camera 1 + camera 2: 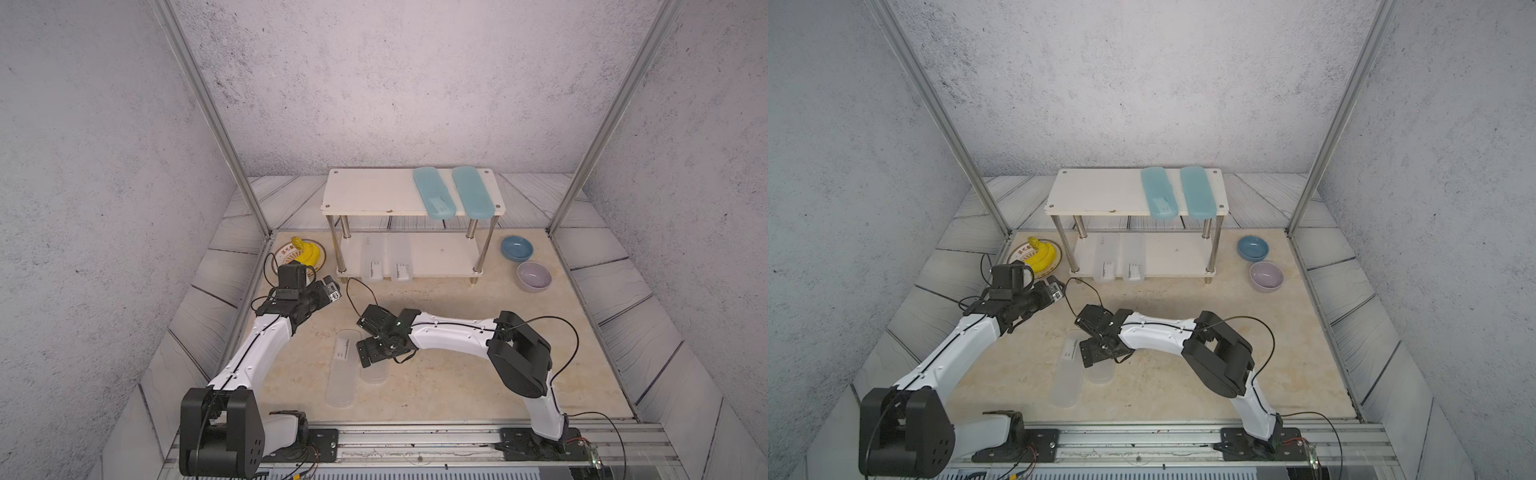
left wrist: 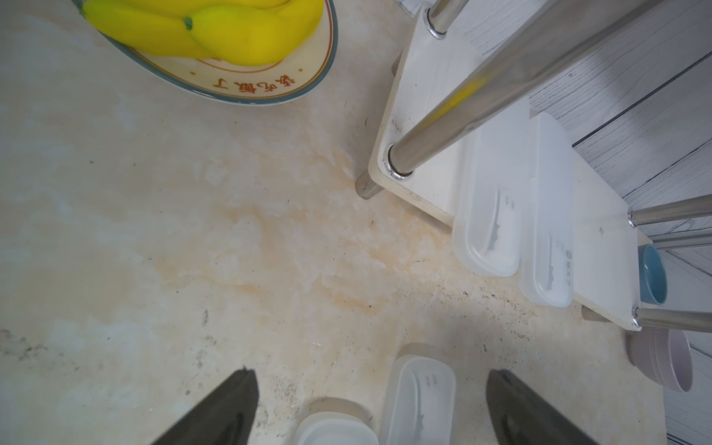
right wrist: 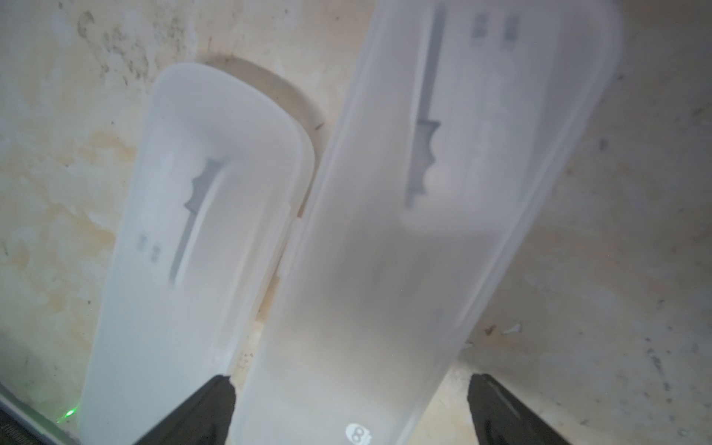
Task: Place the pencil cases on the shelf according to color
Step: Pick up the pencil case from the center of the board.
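Pencil cases are lying in three places, two of them loose on the counter point(image 1: 449, 374) before the shelf point(image 1: 365, 195). The left pincer point(image 2: 371, 385) is hovering over bare counter near the shelf's left front leg, fingers point(image 2: 231, 408) spread wide, gripping and touching nothing. The right pincer point(image 3: 350, 385) is hanging low over that pair, fingers wide apart and straddling the right frosted case point(image 3: 385, 269), a gap showing beside one finger, nothing clamped. The left frosted case point(image 1: 343, 370) is lying just beside it.

Farther back, bananas point(image 1: 306, 252) are resting on a plate point(image 2: 269, 90). A third frosted case point(image 1: 371, 257) and a fourth frosted case point(image 1: 401, 257) are sitting side by side on the lower tier point(image 1: 440, 253). A labelled teal case point(image 1: 432, 195) and a plain teal case point(image 1: 473, 193) are lying on the right half of the top tier point(image 1: 1096, 193). A blue bowl point(image 1: 516, 248) and a lilac bowl point(image 1: 534, 276) are standing right of the shelf.

Stained beige marbling is covering the counter; speckled grey walls point(image 1: 374, 83) and metal frame posts point(image 1: 217, 124) are enclosing it.
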